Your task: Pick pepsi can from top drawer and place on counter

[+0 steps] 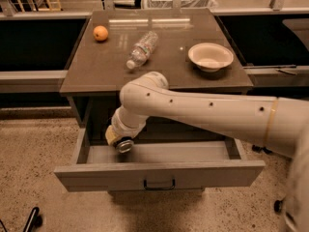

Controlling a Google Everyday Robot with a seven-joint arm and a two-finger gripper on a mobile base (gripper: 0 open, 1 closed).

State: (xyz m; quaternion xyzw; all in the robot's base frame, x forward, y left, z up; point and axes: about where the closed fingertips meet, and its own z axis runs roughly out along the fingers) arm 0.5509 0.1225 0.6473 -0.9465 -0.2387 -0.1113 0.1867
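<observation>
Gripping by the look of it, the pale fingers (pixel 112 135) of the gripper (pixel 119 140) seem clamped on the pepsi can (pixel 124 145), low over the left part of the open top drawer (pixel 159 174). The can is tilted, its long axis pointing forward and its silver end facing outward. The table (pixel 169 76) lies above and behind it, with the front edge overhanging. I judge the can must first come forward and up, then go back over bare surface between the water bottle (pixel 142 49) and the bowl (pixel 210 57).
</observation>
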